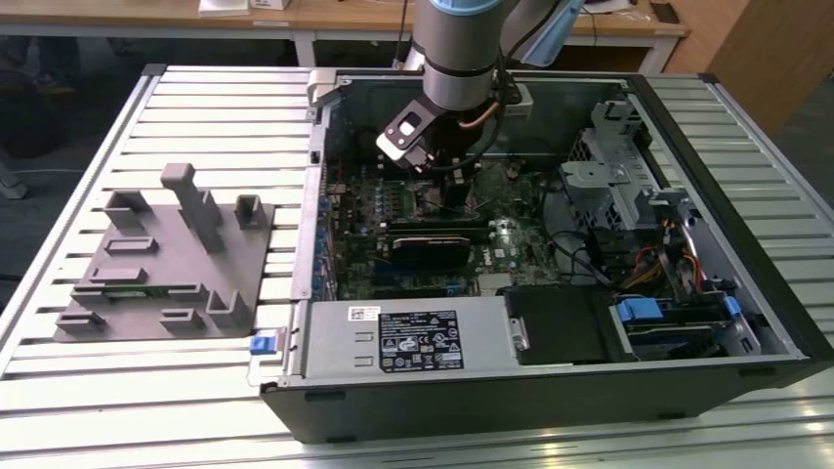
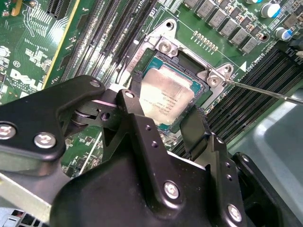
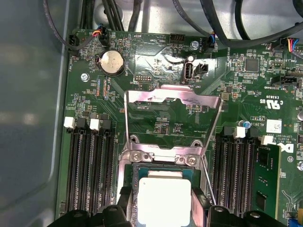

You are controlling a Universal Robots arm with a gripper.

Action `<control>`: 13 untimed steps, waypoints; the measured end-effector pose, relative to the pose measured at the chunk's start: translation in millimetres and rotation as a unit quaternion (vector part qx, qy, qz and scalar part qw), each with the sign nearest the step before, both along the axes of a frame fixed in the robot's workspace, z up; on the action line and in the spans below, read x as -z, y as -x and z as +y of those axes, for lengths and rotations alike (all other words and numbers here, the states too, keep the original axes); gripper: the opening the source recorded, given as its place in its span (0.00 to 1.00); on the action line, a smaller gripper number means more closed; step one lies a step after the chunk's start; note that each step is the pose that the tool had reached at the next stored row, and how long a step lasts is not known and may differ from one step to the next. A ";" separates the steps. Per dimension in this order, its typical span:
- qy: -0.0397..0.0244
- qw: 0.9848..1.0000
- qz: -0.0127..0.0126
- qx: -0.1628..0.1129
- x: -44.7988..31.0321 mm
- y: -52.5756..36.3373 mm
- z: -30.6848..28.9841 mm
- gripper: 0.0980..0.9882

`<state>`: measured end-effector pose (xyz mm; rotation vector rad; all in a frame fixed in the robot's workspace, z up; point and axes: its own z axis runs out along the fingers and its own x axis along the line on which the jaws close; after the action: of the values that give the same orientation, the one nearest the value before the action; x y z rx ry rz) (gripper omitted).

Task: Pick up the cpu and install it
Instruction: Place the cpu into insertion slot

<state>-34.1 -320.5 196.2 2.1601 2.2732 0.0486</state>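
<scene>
The small square cpu (image 2: 168, 97) (image 3: 163, 196) with its pale silver metal top sits in the open, dark, metal-rimmed socket frame (image 2: 163, 47) on the green motherboard (image 3: 161, 113). The motherboard lies inside the black computer case (image 1: 521, 410). The black gripper (image 2: 161, 109) has its jaws wide open at two opposite edges of the chip, not holding it.

Black tool (image 2: 163, 116), silver screws (image 2: 171, 189), grey-and-blue arm (image 1: 459, 59)

Wooden desk (image 1: 352, 18) stands behind slatted table (image 1: 209, 107) (metal).
</scene>
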 end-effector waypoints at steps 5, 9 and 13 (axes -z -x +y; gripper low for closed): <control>-0.001 1.000 0.000 0.000 0.5 0.0 0.8 0.57; -0.001 1.000 0.000 0.000 0.5 0.0 0.8 0.57; -0.001 1.000 0.000 0.000 -0.5 0.0 0.8 0.57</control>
<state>-34.0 -319.7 196.7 2.1613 2.2744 0.0518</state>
